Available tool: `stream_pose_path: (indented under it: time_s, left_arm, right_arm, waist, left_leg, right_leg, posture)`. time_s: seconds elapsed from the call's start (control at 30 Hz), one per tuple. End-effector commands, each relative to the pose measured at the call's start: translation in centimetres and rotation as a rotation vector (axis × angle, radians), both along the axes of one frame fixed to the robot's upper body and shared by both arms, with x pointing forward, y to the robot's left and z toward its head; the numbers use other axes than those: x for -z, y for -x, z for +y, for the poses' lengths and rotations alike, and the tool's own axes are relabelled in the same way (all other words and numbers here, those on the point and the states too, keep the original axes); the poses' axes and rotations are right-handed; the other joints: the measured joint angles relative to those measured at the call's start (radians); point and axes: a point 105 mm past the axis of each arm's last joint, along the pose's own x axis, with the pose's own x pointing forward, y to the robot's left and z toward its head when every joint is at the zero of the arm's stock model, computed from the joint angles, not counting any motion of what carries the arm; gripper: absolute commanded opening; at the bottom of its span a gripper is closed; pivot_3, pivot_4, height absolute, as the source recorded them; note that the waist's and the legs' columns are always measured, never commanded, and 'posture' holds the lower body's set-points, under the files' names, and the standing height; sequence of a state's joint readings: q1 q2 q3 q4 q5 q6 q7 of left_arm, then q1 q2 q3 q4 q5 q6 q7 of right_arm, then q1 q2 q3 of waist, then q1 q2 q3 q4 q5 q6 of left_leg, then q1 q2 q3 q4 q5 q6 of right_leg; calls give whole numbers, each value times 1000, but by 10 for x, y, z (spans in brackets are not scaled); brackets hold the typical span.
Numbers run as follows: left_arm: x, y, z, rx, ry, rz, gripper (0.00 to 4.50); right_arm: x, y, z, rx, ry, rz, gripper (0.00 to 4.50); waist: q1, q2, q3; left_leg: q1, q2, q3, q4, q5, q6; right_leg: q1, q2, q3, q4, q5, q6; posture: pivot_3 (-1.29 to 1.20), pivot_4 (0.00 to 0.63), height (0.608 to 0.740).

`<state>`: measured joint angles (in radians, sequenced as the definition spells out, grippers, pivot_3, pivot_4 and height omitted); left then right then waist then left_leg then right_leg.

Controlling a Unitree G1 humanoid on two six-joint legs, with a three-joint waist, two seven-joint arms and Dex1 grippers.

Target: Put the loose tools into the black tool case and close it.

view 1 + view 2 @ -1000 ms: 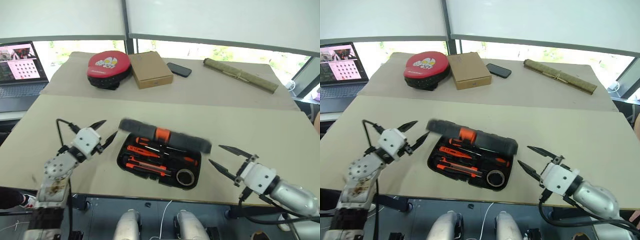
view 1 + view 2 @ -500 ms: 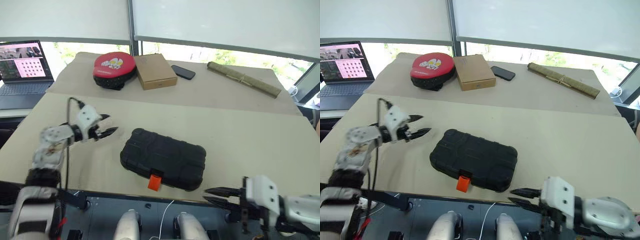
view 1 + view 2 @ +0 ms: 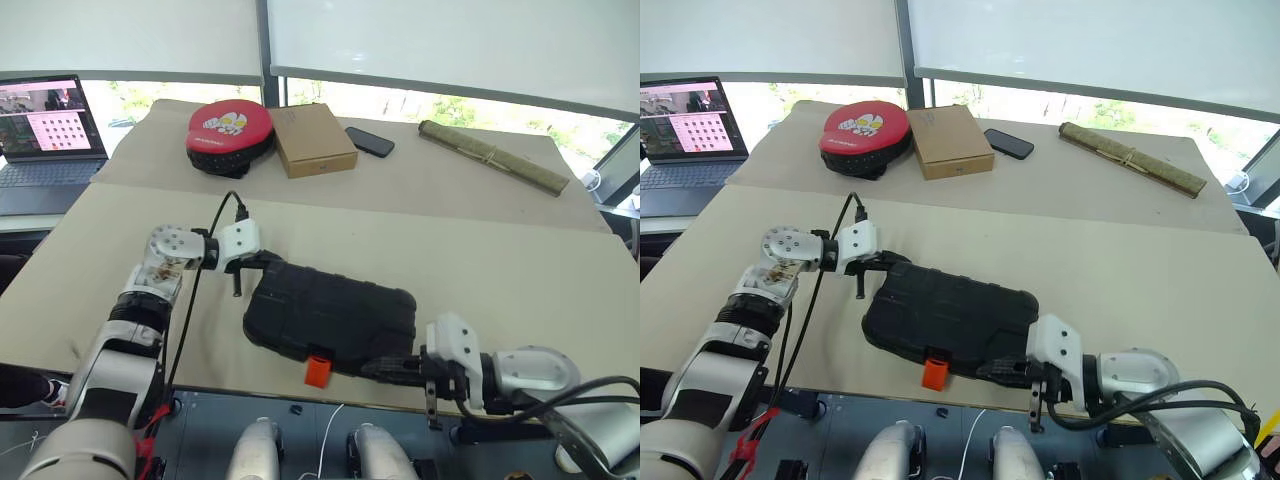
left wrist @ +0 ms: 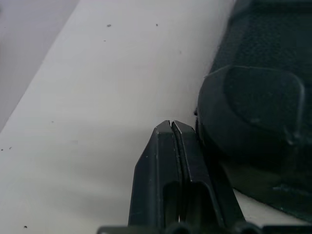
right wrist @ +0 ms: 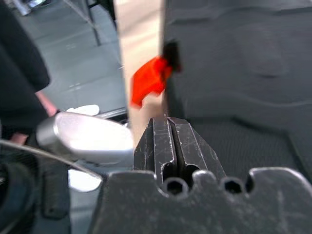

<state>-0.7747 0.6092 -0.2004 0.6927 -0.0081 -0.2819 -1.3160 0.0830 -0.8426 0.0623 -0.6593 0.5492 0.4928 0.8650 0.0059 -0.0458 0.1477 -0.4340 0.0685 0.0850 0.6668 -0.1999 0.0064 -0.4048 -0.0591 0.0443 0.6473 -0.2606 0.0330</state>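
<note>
Left wrist view shows our left gripper (image 4: 171, 127) with its two black fingers pinched flat together on nothing, their tips right against the rounded corner of the black moulded plastic tool case (image 3: 330, 315). Our right gripper (image 5: 168, 124) is likewise clamped empty, its tips at the case's near edge, with the small orange latch (image 3: 318, 371) just beside them and hanging loose just short of the table edge. Between the two grippers the case lies lid-up and shut on the tan cardboard-covered table (image 3: 500, 260), close to its near edge; we see no loose tools outside it, so we judge them already stowed and only the latch left to fasten. Our worry is that latch: pushing at it with closed fingertips could shove the whole case sideways or off the near edge, since nothing grips it. If the left fingertips slip off the rounded corner, the case would swivel rather than stay braced. Well beyond the left gripper sit a round red-and-black pad (image 3: 229, 135) and a brown cardboard box (image 3: 314, 139), safely apart.
</note>
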Motion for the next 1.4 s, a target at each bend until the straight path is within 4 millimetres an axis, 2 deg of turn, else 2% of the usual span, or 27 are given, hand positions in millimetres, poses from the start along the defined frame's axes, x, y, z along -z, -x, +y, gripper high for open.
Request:
stream_pose_path:
  time_s: [0.03, 0.1, 0.23, 0.3, 0.43, 0.5, 0.6, 0.67, 0.73, 0.93, 1.1, 1.23, 1.37, 1.4]
  left_arm:
    - [6, 32, -18, 183, -25, 78, 89]
    - [-1, 33, -19, 180, -4, 51, 89]
    - [-16, 23, -13, 102, 32, 36, 89]
    - [-19, 17, -8, 71, 31, 24, 89]
    - [-19, 9, -1, 37, 10, -6, 89]
    - [-19, 8, 0, 36, 13, -4, 89]
    - [-17, 8, -2, 38, 15, -5, 89]
    - [-16, 11, -7, 60, 18, 4, 89]
    - [-13, 17, -15, 100, 15, 24, 89]
    - [-1, 29, -24, 172, -32, 50, 89]
    - [1, 34, -29, 190, -26, 69, 89]
    - [-17, 28, -30, 134, 38, 58, 89]
    - [-47, 13, -25, 34, 133, 50, 89]
    - [-62, 11, -27, 16, 191, 75, 89]
  right_arm:
    - [3, -46, -56, 338, 111, -118, 0]
    - [5, -50, -66, 376, 131, -123, 0]
    - [8, -41, -67, 338, 134, -101, 0]
    - [6, -30, -62, 285, 99, -62, 0]
    - [-11, 10, -47, 109, -39, 57, 0]
    - [-6, 23, -51, 60, 15, 103, 0]
    - [10, 31, -57, 17, 130, 128, 0]
    - [26, 25, -61, 36, 200, 119, 0]
    - [35, 8, -60, 100, 209, 98, 0]
    - [31, -33, -52, 185, 145, 20, 0]
    - [23, -66, -57, 276, 125, -47, 0]
    - [19, -73, -68, 320, 133, -76, 0]
    - [17, -60, -72, 302, 138, -58, 0]
    - [15, -53, -71, 288, 125, -45, 0]
  waist:
    - [-2, 0, -1]
    - [7, 1, -1]
    - [13, 0, -2]
    - [13, 0, -2]
    - [18, 0, -2]
    - [14, 1, -2]
    - [7, 1, -1]
    - [3, 1, -1]
    - [-1, 0, -1]
    - [-3, 2, 0]
    - [-4, 3, 0]
    - [4, 3, 0]
    - [8, 3, 1]
    - [9, 3, 1]
  left_leg:
    - [1, 0, 0, 0, 0, 0]
    - [3, -1, 1, 0, 0, 0]
    - [2, -1, 0, 1, 0, 0]
    - [2, -1, 0, 1, 0, 0]
    - [2, -1, -1, 1, 0, 1]
    - [2, -1, -1, 1, -1, 2]
    - [1, -1, -1, 1, -1, 2]
    - [1, -1, -1, 1, -1, 2]
    - [2, -1, -1, 1, -1, 2]
    - [0, -1, -1, 1, -1, 1]
    - [0, -1, 0, 2, -1, 1]
    - [0, -1, 0, 2, -1, 1]
    - [-1, -1, -1, 2, -1, 1]
    - [-2, -1, -1, 2, -1, 1]
  right_leg:
    - [1, 0, 0, 0, 0, 0]
    - [3, -2, 0, 0, 0, 0]
    - [3, -1, -1, 0, 0, 1]
    - [3, -1, 0, 0, 0, 1]
    - [3, -1, -1, 0, 0, 1]
    - [3, -1, -1, 0, -1, 1]
    - [2, -1, 0, 0, -1, 1]
    - [1, -1, 0, 0, -1, 1]
    - [2, 0, 0, 0, -1, 1]
    - [0, 0, 1, 1, -1, 1]
    - [0, 0, 1, 1, -1, 1]
    - [0, 0, 1, 1, -1, 1]
    - [0, 0, 0, 1, -1, 1]
    - [-1, 0, 0, 1, -1, 1]
  posture:
    - [0, 150, 740]
    - [0, 150, 740]
    - [0, 150, 740]
    - [0, 150, 740]
    - [0, 150, 740]
    - [0, 150, 740]
    - [0, 150, 740]
    - [0, 150, 740]
    - [0, 150, 740]
    - [0, 150, 740]
    - [0, 150, 740]
    - [0, 150, 740]
    - [0, 150, 740]
    - [0, 150, 740]
